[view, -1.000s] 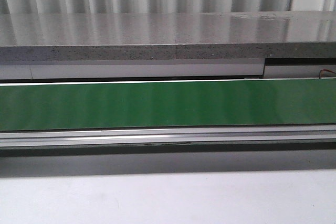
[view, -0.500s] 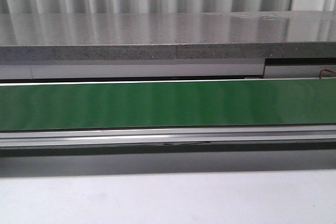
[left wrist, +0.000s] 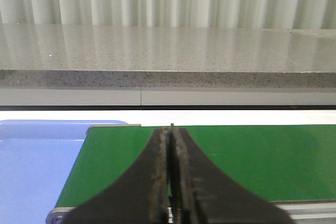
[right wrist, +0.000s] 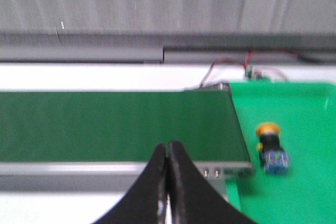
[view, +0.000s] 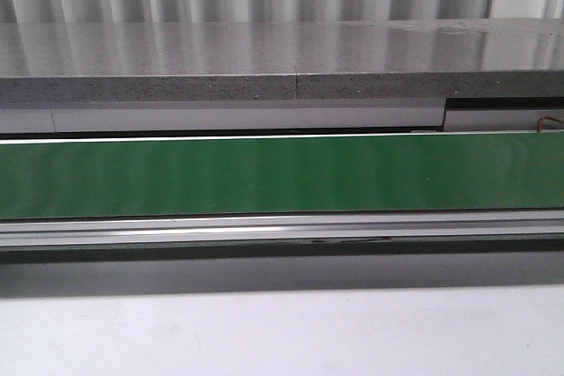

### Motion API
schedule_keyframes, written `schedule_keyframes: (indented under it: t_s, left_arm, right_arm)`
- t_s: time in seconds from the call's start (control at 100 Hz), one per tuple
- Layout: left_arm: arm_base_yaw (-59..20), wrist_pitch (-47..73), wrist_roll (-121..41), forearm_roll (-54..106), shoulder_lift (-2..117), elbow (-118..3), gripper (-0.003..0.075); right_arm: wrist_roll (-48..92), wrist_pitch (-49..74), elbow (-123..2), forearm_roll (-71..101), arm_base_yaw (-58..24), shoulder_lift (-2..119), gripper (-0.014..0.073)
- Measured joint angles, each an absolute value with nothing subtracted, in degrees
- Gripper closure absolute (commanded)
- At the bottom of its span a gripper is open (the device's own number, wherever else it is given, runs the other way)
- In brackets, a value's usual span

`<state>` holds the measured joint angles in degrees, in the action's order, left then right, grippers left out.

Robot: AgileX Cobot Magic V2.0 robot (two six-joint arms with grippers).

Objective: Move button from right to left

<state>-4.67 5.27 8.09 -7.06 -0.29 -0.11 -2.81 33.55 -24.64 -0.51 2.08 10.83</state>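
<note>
Green belt [view: 282, 173] unchanged across the front views; nothing begun. Button [right wrist: 271, 150] apparently lying on bright green tray [right wrist: 294, 192] beside belt's end. Right gripper [right wrist: 167, 153], left gripper [left wrist: 171, 135] both clenched, empty.

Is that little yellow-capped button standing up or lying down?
Lying down: the button rests on its side on the green tray, beside the belt.
</note>
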Motion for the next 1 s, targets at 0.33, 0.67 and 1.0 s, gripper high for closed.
schedule_keyframes:
  t_s: [0.33,0.67,1.0]
  left_arm:
    - [-4.7,5.3,8.1,-7.1,-0.3,-0.1,0.074]
    - [-4.7,5.3,8.1,-7.1,-0.3,-0.1,0.074]
    - [-4.7,5.3,8.1,-7.1,-0.3,-0.1,0.074]
  right_arm:
    - [-2.8,45.9,-33.3,-0.5,2.1,28.0,0.0661]
    - [-2.8,46.1,-33.3,-0.5,2.1,30.4,0.0398]
    - [-2.8,46.1,-33.3,0.4,2.1,30.4,-0.0022]
